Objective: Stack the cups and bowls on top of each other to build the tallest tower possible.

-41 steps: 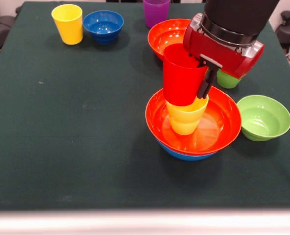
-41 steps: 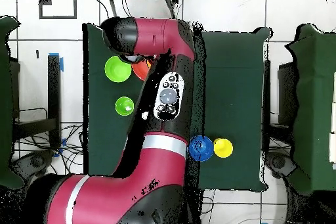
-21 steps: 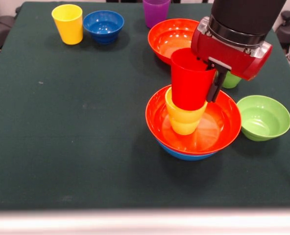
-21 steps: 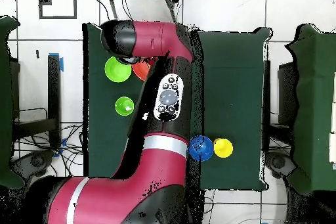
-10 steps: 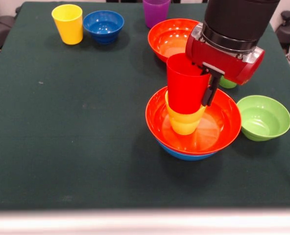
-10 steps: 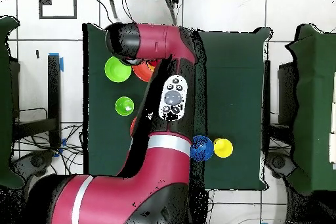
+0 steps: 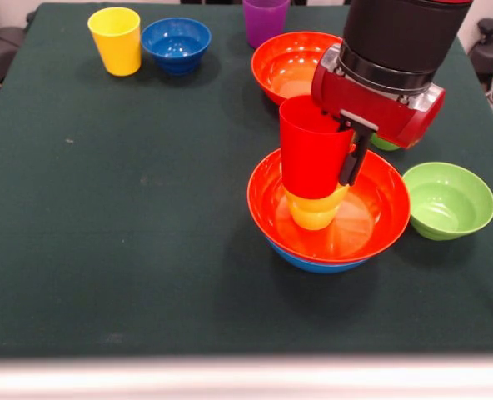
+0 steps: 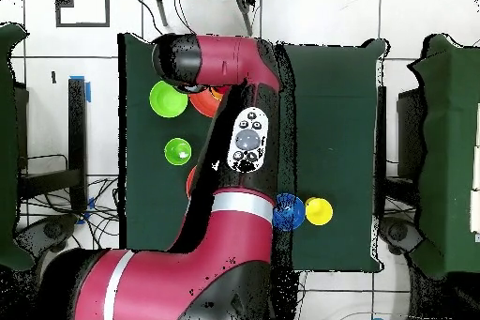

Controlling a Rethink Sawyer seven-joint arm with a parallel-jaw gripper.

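arm: the red and black Sawyer arm (image 7: 400, 33) enters the front view from the top edge, its black forearm ending in a red wrist block (image 7: 378, 93)
arm from above: in the overhead view the arm (image 8: 225, 147) sweeps up from the base at the bottom and bends left at its upper end
control pad: a grey button panel (image 8: 247, 140) sits on top of the upper link
gripper: the gripper (image 7: 330, 148) points downward beneath the wrist block, slightly tilted
jaws: closed across the wall of the red cup (image 7: 311, 148); one black finger (image 7: 351, 158) lies against the cup's outer right side, the other is hidden
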